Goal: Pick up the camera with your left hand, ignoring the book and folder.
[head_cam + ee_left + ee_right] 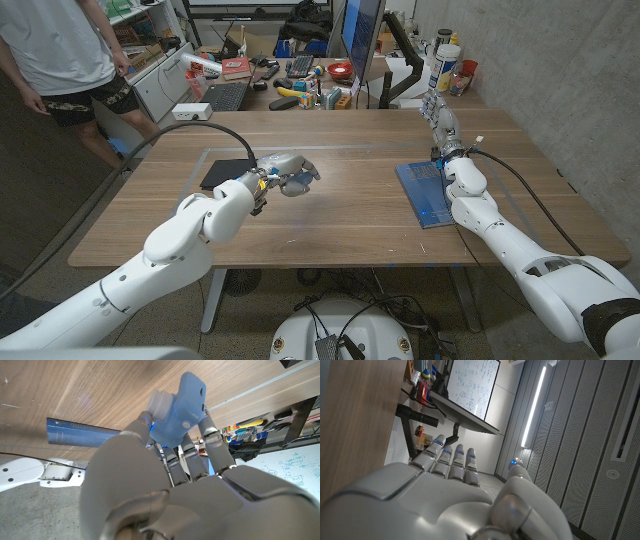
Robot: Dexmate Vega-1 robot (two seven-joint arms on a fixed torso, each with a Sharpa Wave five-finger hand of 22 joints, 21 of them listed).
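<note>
A small light-blue camera point(176, 414) with a pale round lens sits gripped in the fingers of my left hand point(165, 480). In the head view that left hand point(283, 173) is raised above the middle of the wooden table point(340, 225), with the camera point(298, 180) tucked under its fingers. My right hand point(441, 120) is held upright at the table's far right, fingers straight and apart, holding nothing; from its wrist camera the right hand point(455, 495) shows the same spread fingers. A blue book point(425, 192) lies under my right forearm, and a black folder point(226, 172) lies behind my left hand.
The blue book point(82, 432) also shows edge-on in the left wrist view. A person point(65, 60) stands at the table's far left corner. A cluttered desk point(300, 85) with a monitor and laptop stands beyond the far edge. Black cables trail along both arms.
</note>
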